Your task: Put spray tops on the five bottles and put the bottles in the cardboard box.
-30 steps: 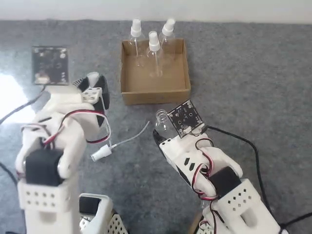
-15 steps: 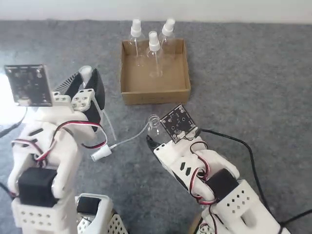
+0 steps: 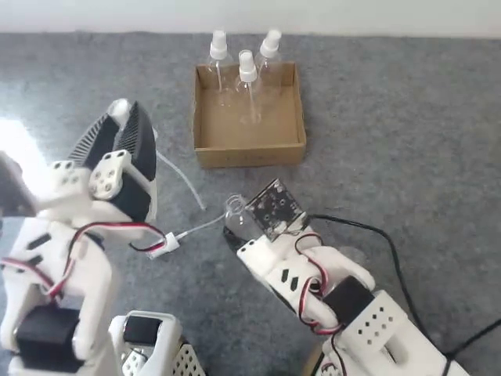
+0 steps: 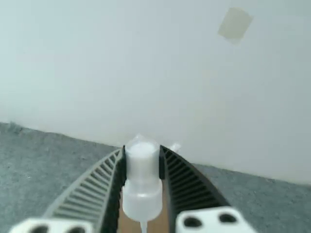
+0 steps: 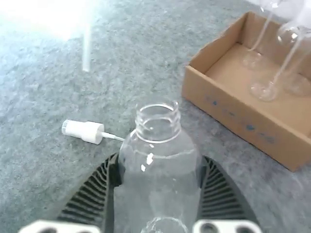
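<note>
On the left side of the grey desk [image 3: 391,117], my left hand [image 3: 117,119] is raised with its tips pointing up and towards the far edge. It is clamped on a white spray top [image 3: 119,107], whose thin tube [image 3: 182,178] trails down towards the middle of the desk. From my left wrist camera I see the spray top squeezed between the two black ribbed fingers [image 4: 97,187].

Near the middle, my right hand [image 3: 235,229] is closed around a clear bottle [image 3: 235,210]. The bottle is held at a slant with its neck open and nothing screwed on.

A second spray top [image 3: 164,245] lies loose on the desk between the two arms, just left of the right hand, its tube pointing towards the held bottle.

At the far centre sits the cardboard box [image 3: 249,153], open at the top. Three bottles stand upright along its far side, one at the left [image 3: 218,55], one in the middle [image 3: 247,74], one at the right [image 3: 270,51], each with a white spray top on
</note>
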### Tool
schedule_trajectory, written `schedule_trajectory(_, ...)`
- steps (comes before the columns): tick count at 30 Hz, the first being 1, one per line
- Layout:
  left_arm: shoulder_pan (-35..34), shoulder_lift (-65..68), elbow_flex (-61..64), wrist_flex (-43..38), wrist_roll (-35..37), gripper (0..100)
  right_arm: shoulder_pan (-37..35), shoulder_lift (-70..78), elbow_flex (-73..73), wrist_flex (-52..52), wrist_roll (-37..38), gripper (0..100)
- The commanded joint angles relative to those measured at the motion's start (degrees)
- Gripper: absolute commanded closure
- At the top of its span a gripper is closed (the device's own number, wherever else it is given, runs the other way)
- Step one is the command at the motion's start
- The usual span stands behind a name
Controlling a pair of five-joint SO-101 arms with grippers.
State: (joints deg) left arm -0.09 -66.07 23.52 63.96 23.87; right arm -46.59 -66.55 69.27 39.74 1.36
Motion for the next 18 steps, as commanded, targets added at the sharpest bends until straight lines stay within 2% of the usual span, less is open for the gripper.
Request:
schedule_trajectory(1,0.3,-1.5,1.5,-1.8,0.8,98,-1.3,-1.5,1.6,-7.1,0.7,91.8)
schedule_trajectory(5,0.7,-3.7,3.4,-2.9,0.9,98,-1.5,-1.5,2.5,-9.8,0.7,91.9)
schedule_trajectory(11,5.6,-7.7,9.5,-7.6,0.6,98,-5.4,-1.0,2.7,-9.4,0.8,91.9)
schedule_trajectory(18,5.7,-13.1,11.8,-8.7,0.4,98,-5.6,-1.5,4.0,-9.8,0.8,91.8)
